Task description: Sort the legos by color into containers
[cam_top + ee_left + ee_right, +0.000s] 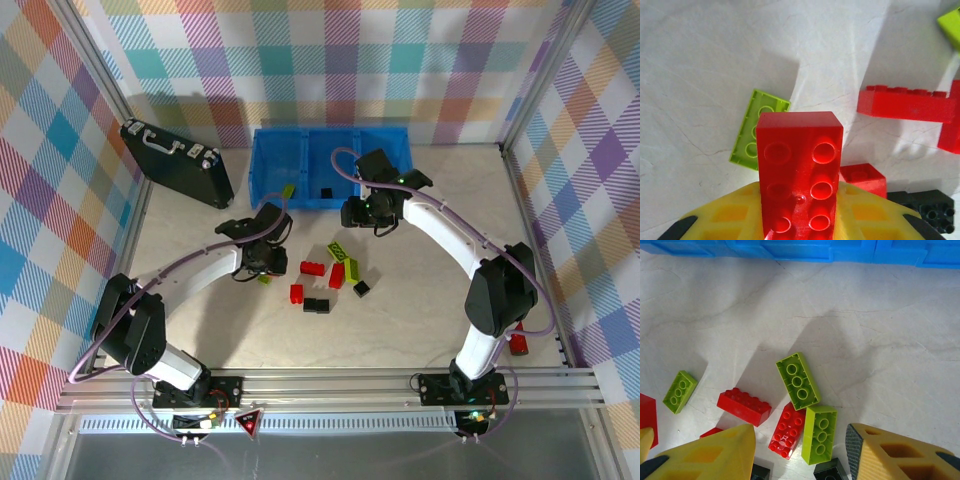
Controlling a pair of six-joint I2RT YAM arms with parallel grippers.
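My left gripper [800, 202] is shut on a red lego [800, 165] that stands up between its yellow fingers, well above the table. A lime green lego [759, 128] lies beyond it. In the top view the left gripper [262, 262] hovers left of the loose legos [330, 275], a scatter of red, green and black bricks. My right gripper [800, 460] stands open above two green legos [797, 380] and a red one [786, 430], holding nothing. The blue containers [270, 160] stand at the back, with a green lego [288, 190] and a black lego [326, 191] inside.
A black briefcase [175, 160] lies at the back left against the checked wall. One red brick [518, 343] sits by the right arm's base. The blue bin's front wall [805, 250] runs along the top of the right wrist view.
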